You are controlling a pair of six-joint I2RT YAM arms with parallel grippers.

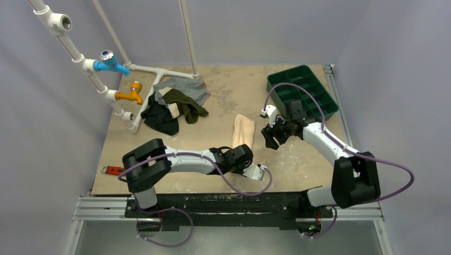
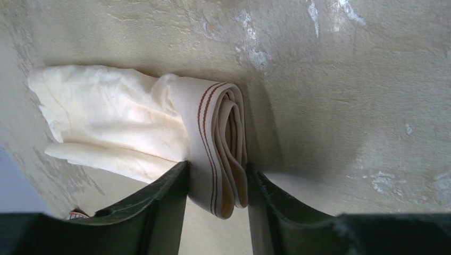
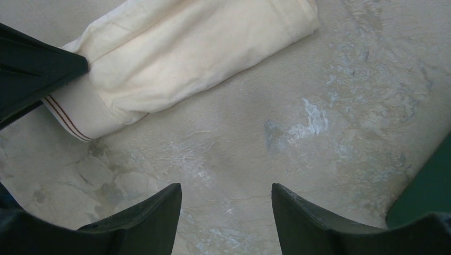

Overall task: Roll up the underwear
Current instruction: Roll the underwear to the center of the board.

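Both jaws of the left gripper sit against the folded band end of the underwear, seemingly pinching it; the rest of the cloth lies flat on the table beyond. Jaws apart, the right gripper hangs just beside the underwear's side edge.

Overhead plus wrist close-ups (shared underwear)

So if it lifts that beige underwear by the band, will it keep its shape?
Probably not: the underwear looks like thin, creased cloth and would likely droop. Its folded band, pinched by the left gripper, seems firmer. Likely light.
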